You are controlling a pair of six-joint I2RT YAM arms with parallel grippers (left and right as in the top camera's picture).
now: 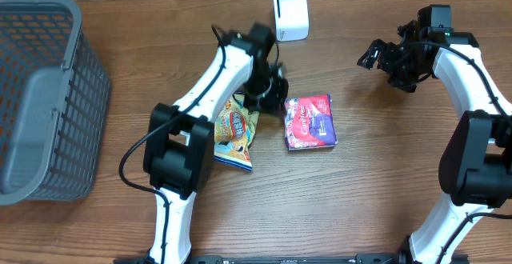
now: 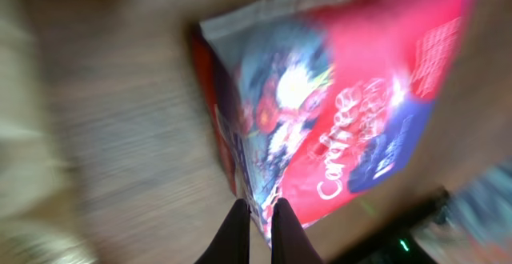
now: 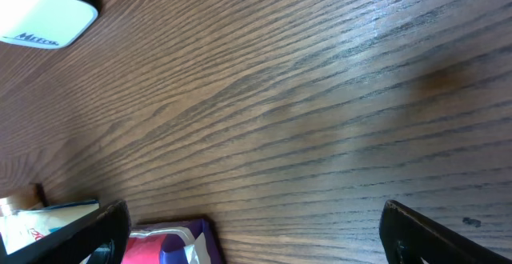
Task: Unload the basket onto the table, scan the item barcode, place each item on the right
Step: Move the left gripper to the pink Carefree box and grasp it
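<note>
wooden table [image 1: 360,200] bears a glossy red-and-purple Carefree packet [image 1: 310,122].

**Hardly any lettering legible**

The red pouch [image 2: 352,112] carries white script that reads "Carefree". The white scanner [image 3: 40,12] bears small blue lettering, unclear. The yellow snack bag [image 1: 236,132] has print too small to read.

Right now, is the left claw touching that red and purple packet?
Touching. The left wrist view shows the left gripper shut, its fingers pinching the edge of the red and purple packet.
</note>
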